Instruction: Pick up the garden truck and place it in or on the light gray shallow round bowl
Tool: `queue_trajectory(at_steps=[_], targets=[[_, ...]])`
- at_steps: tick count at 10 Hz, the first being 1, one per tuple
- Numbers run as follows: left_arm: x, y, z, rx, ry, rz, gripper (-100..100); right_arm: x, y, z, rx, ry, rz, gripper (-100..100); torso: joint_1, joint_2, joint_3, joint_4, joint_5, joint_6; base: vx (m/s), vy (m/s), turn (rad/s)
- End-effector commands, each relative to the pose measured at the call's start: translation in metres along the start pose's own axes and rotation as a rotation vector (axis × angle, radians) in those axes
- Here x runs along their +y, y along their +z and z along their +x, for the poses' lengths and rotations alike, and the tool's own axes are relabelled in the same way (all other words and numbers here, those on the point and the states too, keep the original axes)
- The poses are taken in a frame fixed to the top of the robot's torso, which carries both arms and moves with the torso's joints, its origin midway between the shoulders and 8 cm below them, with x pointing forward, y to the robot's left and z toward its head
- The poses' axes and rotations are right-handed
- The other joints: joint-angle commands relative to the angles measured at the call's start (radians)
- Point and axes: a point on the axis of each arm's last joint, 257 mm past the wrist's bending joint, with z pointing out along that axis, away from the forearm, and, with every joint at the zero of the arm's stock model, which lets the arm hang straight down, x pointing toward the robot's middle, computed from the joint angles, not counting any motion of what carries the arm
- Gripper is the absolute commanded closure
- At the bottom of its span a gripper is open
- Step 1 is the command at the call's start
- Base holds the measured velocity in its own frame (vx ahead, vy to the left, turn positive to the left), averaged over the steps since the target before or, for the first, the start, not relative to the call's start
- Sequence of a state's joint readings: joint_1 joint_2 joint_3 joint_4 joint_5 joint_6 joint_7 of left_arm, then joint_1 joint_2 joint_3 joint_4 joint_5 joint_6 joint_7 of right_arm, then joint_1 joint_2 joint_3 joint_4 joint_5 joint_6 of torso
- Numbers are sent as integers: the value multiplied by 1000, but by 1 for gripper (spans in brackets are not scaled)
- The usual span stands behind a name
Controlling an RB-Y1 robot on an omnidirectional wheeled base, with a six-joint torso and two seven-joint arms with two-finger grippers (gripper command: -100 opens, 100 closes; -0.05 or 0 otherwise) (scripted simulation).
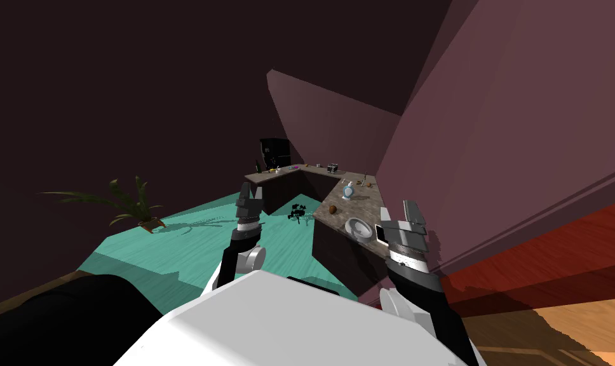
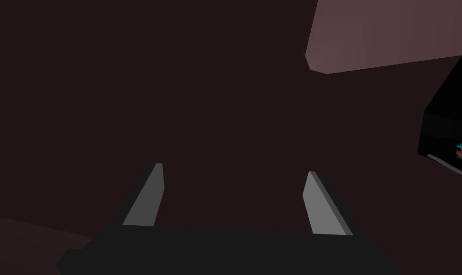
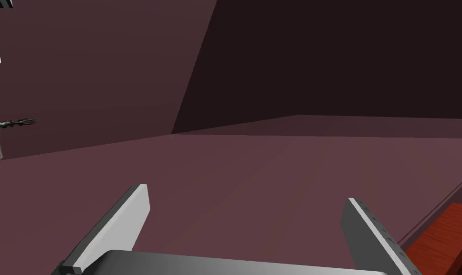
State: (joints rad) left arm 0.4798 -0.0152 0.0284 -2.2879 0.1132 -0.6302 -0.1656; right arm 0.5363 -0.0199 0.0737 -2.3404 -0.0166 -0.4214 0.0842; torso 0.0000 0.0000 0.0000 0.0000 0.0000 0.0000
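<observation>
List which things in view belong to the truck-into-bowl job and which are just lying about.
For the job:
- bowl on the counter
- small black thing on the floor, possibly the truck; too small to tell

Lying about:
- bottle
- brown ball
- potted plant
- fridge

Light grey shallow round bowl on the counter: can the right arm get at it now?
No: the bowl sits on the brown counter, at its near end, well beyond the open right pincer.
</observation>
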Motion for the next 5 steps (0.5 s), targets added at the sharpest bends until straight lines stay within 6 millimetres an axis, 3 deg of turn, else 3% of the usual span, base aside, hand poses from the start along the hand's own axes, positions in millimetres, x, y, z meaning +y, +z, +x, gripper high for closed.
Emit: queue_trajectory(at_steps=[1,5], targets=[[0,0,0,0,0,0,0,-4,-2,8,43,-20,12,-100,0,0,0,0,0,0,-3,29,30],[0,0,0,0,0,0,0,-20,-13,32,182,-103,51,-100,4,3,1,1,1,0,-34,62,43]])
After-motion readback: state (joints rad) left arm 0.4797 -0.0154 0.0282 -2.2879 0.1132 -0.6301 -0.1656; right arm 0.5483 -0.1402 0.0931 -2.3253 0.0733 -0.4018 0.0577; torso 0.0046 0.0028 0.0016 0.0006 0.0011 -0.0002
